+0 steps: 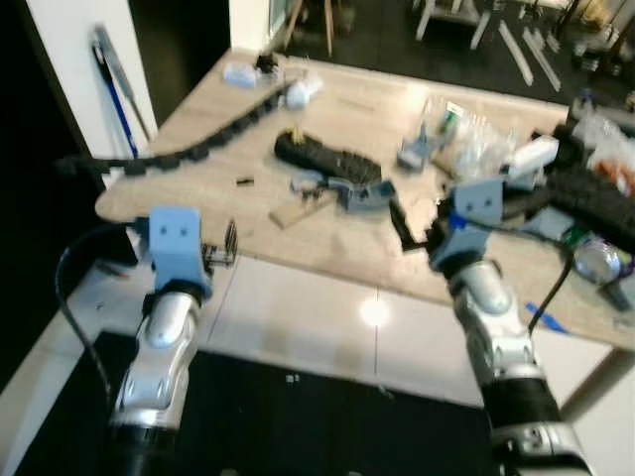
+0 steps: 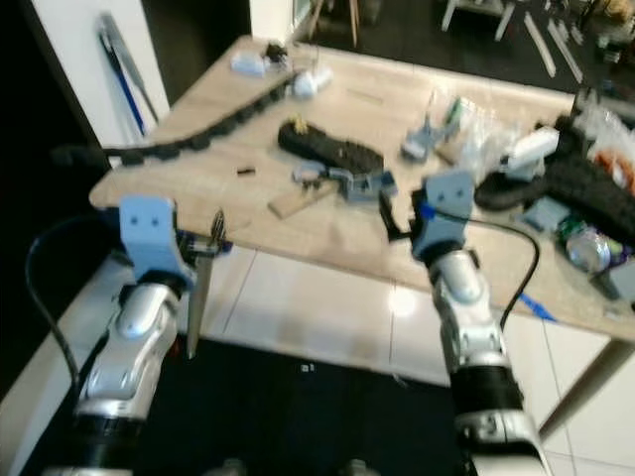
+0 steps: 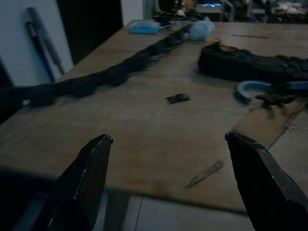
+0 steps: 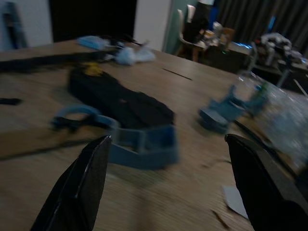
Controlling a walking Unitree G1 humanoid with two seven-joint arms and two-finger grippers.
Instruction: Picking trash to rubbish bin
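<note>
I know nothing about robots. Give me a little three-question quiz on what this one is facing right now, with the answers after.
1. True or false: the left gripper is closed on a piece of trash.
2. What lies nearest ahead of the right gripper? A) a red cup B) a blue-grey plastic bracket C) a green book
3. Fill in: the long black segmented cable chain runs along the ______ side of the light wooden table, by the robot's own sides.

Key: 1. False: its black fingers stand wide apart, holding nothing. 2. B, the blue-grey plastic bracket. 3. Left.
</note>
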